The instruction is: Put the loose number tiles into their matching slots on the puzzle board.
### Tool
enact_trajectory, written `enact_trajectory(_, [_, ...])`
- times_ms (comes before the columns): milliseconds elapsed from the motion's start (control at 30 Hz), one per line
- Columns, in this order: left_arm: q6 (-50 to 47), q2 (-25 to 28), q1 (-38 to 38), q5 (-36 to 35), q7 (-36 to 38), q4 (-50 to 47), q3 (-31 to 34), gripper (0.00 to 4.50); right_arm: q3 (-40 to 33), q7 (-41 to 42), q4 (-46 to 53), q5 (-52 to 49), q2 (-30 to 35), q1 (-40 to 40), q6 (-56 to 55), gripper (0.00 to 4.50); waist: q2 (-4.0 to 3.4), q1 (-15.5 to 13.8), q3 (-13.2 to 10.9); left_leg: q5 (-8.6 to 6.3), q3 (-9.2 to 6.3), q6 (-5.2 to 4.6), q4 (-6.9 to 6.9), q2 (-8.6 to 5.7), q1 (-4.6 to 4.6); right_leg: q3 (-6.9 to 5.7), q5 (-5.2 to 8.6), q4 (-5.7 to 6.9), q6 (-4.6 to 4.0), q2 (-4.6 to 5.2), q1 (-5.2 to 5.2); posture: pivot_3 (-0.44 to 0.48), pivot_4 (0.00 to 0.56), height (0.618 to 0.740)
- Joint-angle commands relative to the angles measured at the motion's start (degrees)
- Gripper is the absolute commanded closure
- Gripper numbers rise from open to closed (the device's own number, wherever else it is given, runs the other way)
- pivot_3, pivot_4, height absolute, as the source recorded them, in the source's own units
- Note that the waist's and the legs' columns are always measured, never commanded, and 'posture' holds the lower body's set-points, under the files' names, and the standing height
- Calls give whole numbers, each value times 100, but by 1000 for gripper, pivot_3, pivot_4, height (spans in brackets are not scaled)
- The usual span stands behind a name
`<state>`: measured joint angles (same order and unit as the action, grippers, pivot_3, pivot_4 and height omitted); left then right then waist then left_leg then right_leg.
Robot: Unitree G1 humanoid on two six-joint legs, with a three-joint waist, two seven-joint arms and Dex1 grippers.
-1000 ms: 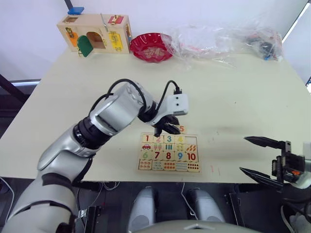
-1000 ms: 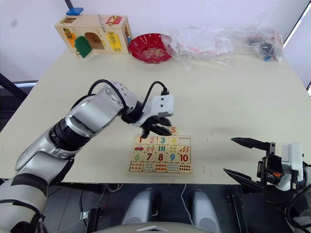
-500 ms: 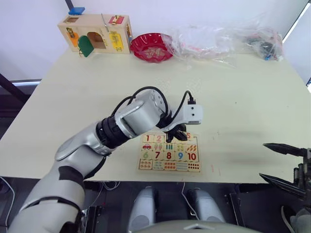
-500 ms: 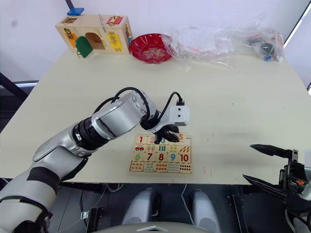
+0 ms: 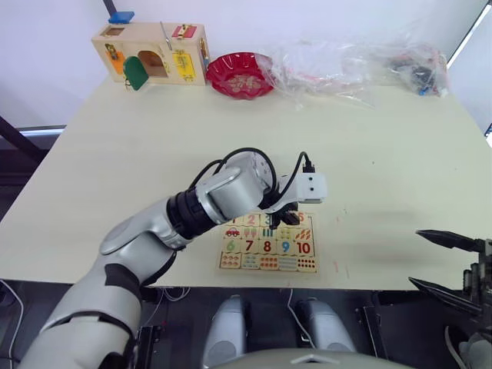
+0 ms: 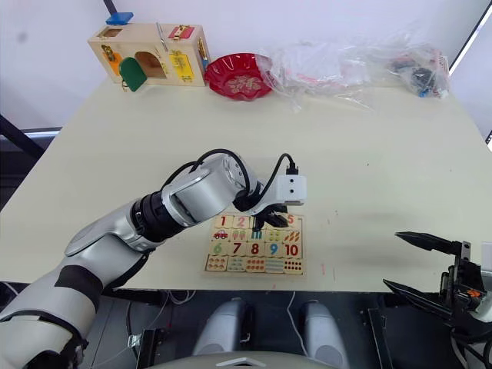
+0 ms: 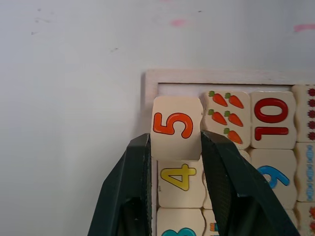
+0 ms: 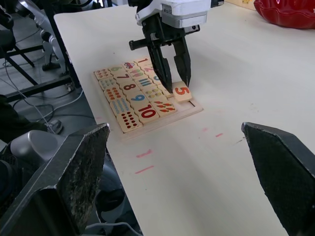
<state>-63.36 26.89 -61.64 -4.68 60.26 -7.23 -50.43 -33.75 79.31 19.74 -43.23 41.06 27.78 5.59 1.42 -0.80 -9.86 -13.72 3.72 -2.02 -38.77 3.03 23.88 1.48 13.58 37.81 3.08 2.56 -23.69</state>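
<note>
Number tile, small, pale wood with a red 5 (image 7: 175,127), sits pinched between the left claw (image 7: 176,147) fingers at the far-right end of the pale wooden puzzle board (image 5: 267,240), lower centre of the left eye view. It lies tilted, overhanging the last empty slot (image 7: 179,89) just beyond the yellow 4 tile (image 7: 180,177). The right claw (image 5: 453,261), spread wide, hangs well apart at lower right. A second earlier the 5 was held off the board's rim above the counter (image 5: 384,154); now it is over its recess.

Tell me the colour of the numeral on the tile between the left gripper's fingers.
Orange-red 5, clearest in the left wrist view.
</note>
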Motion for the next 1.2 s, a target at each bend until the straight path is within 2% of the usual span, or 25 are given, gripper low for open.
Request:
enact_trajectory(33, [42, -79, 24, 85, -79, -85, -79, 3463, -228, -4, 140, -67, -31, 66, -122, 0, 0, 0, 0, 0, -1, 0, 0, 0, 0, 0, 0, 0, 0, 0, 0, 0, 150, 740])
enact_trajectory(567, [162, -181, 115, 171, -230, -103, -179, 3463, -213, -25, 136, -63, -37, 106, -186, 0, -1, -5, 1, 0, -7, 0, 0, -4, 0, 1, 0, 0, 0, 0, 2, 0, 150, 740])
enact_trajectory(1200, [394, -123, 137, 315, 15, -171, -265, 3463, -170, -71, 182, -34, -107, 145, -225, 0, -2, -3, 1, 0, -8, 0, 0, -4, 0, 1, 0, 0, -1, 0, 2, 0, 150, 740])
